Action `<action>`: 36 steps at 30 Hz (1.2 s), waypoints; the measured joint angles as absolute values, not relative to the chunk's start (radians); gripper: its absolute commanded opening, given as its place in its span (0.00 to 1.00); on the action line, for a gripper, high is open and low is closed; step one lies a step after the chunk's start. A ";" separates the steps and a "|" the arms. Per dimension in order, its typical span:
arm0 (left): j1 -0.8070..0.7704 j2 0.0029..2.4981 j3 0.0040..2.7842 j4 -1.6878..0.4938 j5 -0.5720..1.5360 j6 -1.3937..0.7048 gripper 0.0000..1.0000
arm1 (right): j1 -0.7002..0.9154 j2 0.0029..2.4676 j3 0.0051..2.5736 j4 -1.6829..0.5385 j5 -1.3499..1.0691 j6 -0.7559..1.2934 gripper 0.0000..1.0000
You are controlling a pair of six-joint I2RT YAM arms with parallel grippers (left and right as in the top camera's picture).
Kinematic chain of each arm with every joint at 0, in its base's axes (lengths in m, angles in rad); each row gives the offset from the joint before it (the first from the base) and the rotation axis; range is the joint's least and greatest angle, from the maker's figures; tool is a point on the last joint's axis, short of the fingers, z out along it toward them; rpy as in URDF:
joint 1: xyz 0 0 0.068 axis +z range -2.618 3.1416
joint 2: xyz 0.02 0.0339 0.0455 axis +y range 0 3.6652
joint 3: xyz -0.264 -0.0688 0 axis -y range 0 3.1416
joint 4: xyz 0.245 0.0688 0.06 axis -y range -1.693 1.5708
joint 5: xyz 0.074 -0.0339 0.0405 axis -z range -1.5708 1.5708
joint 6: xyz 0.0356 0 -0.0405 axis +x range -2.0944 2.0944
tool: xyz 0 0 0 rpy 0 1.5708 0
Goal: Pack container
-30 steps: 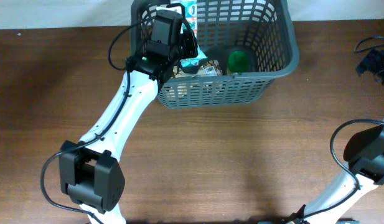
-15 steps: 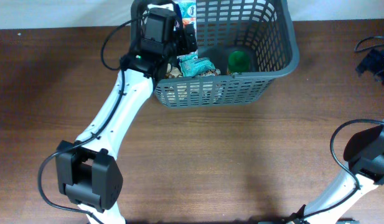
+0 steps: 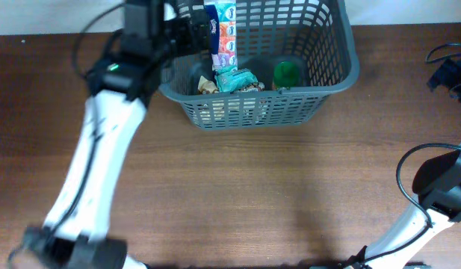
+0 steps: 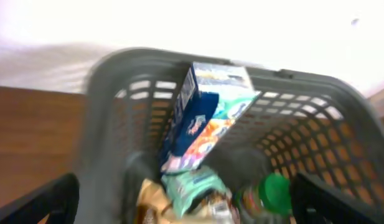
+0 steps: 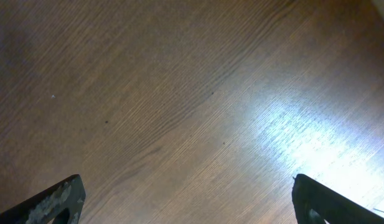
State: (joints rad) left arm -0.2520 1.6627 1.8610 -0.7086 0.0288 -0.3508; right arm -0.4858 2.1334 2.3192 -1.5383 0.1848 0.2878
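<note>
The large dark grey slotted plastic basket sits on the brown wooden table. Inside it, a colourful tissue box stands to the left of a green-lidded jar. The left claw hovers at the basket's left end, spread wide and empty. The right claw gapes wide over bare table.

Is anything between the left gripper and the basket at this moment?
Nothing visible does. The open left gripper hangs over the container's left end, and its wrist view looks straight into the container.
</note>
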 measured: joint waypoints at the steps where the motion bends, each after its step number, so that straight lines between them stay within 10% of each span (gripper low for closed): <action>1: -0.249 1.635 1.863 -0.727 0.029 -0.342 1.00 | -0.486 2.133 2.319 -1.539 0.185 0.287 0.99; 18: -0.240 1.278 1.894 -1.396 0.060 -0.307 0.99 | -0.486 2.133 2.319 -1.538 0.184 0.287 0.99; 36: -0.240 0.823 1.831 -1.647 -0.001 -0.447 0.99 | -0.486 2.133 2.319 -1.539 0.185 0.288 0.99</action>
State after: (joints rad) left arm -0.2398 0.8230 1.8305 -1.6474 -0.0006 -0.4469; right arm -0.4858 2.1334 2.3192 -1.5387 0.1848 0.2878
